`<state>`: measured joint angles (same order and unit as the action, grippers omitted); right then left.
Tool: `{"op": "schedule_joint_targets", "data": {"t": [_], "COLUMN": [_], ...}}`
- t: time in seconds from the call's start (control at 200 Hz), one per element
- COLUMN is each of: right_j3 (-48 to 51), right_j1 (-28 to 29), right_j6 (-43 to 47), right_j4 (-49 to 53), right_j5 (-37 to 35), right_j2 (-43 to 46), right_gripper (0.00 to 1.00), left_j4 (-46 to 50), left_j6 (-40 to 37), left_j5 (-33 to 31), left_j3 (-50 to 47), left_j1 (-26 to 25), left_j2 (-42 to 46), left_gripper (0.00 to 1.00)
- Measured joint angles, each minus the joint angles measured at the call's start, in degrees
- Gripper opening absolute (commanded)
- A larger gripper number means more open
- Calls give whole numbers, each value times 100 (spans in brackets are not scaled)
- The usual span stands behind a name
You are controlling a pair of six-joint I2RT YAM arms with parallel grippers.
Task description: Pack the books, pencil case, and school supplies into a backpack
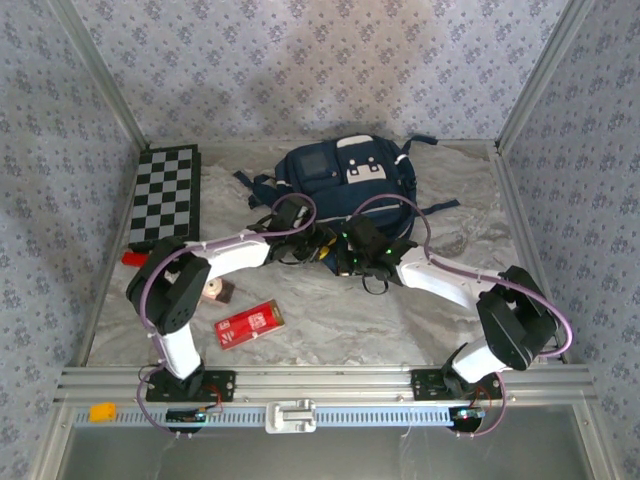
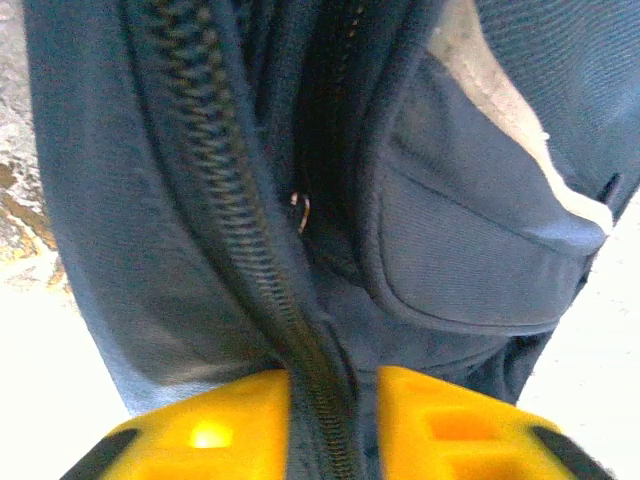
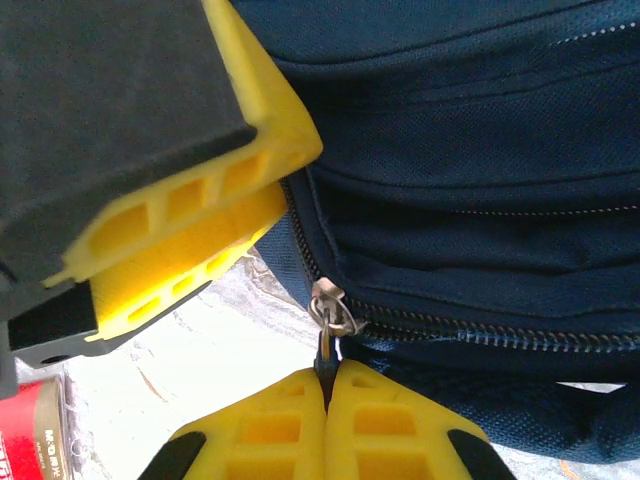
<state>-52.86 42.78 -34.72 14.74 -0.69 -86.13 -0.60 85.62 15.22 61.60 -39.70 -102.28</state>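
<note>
Right wrist: right gripper (image 3: 327, 385) jaws clenched on the zipper pull (image 3: 333, 312) of the backpack (image 3: 480, 150), low centre of frame. Best to drag along the track, not away from it, while the left gripper (image 2: 333, 385) jaws pinch the zipper seam taut. Top external gives the layout: backpack upper centre of the surface (image 1: 400, 320), pencil case (image 1: 250, 323) lower left, not yet packed.

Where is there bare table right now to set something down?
Free: table between pencil case and right arm's base; also right of the backpack. Crowded: the backpack's near edge, where left gripper and right gripper meet, and near the chequered board.
</note>
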Motion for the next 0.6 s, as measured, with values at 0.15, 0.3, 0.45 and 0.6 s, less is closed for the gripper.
{"op": "schedule_joint_targets", "data": {"t": [0.15,0.3,0.45,0.6], "right_j3": [-173,-286,-289,-142], "right_j1": [0,24,63,-24], "right_j6": [0,-17,-24,-24], "right_j4": [52,278,472,684], "right_j5": [-133,-319,-455,-474], "right_j2": [-138,-175,-140,245], "right_gripper": [0,0,0,0], "left_j4": [125,195,402,702], "left_j6": [-17,-33,-219,-570], "left_j5": [-66,-133,-195,-120], "left_j3": [168,173,166,114], "left_j1": [-7,-7,22,179], "left_j2": [-103,-83,162,542], "left_gripper": [1,0,0,0]}}
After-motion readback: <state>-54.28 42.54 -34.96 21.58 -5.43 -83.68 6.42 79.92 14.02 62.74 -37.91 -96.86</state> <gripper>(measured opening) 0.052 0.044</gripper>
